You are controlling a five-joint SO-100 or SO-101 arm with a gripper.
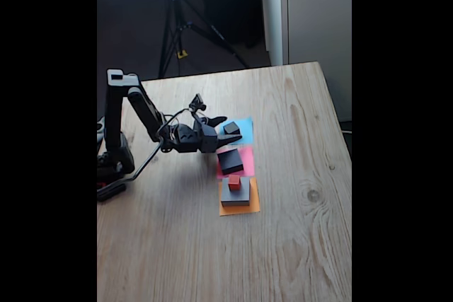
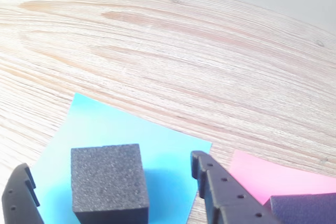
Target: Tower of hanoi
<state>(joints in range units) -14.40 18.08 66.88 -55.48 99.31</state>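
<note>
The tower of hanoi is spread over three paper squares. In the fixed view a small dark grey block (image 1: 231,128) sits on the blue paper (image 1: 245,131). A black block (image 1: 230,160) lies on the pink paper (image 1: 247,163). A tiny red cube (image 1: 234,182) rests on the wide grey block (image 1: 238,195), which lies on the orange paper (image 1: 255,205). My gripper (image 1: 224,131) is open, its fingers either side of the small dark grey block (image 2: 108,182). In the wrist view the gripper (image 2: 109,165) straddles that block with gaps on both sides, and the black block's corner (image 2: 307,208) shows at the lower right.
The arm's base (image 1: 113,164) stands at the wooden table's left edge (image 1: 102,245). A tripod (image 1: 177,26) stands on the floor behind the table. Bare wood lies to the right of the papers and in front of them.
</note>
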